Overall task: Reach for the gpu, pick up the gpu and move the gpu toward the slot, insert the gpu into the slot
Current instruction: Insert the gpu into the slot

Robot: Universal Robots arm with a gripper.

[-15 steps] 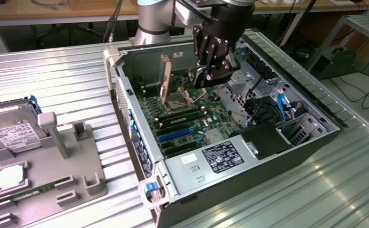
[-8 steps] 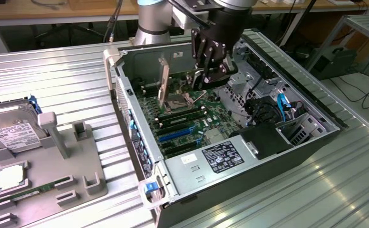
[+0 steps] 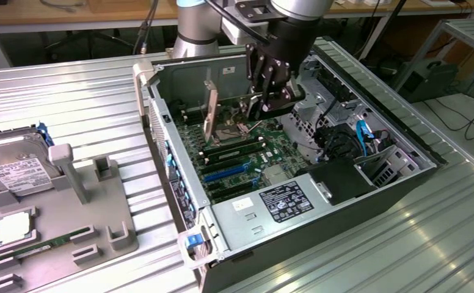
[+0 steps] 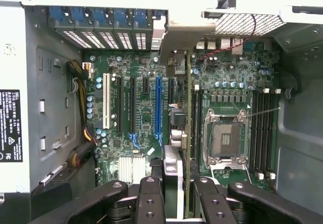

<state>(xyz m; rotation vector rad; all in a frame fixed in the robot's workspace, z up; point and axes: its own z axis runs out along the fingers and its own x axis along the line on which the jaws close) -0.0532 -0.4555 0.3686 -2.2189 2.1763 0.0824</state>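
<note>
Gripper closed on the top edge of the gpu, a light, stiff, fragile card best gripped by its bare edges, held edge-on above the motherboard inside the open case.

My matt black metal tool grips the thin green-edged circuit-board gpu with its dull silver metal bracket. The ribbed silver desk looks brushed aluminium; the grey computer case is matt sheet steel.
</note>
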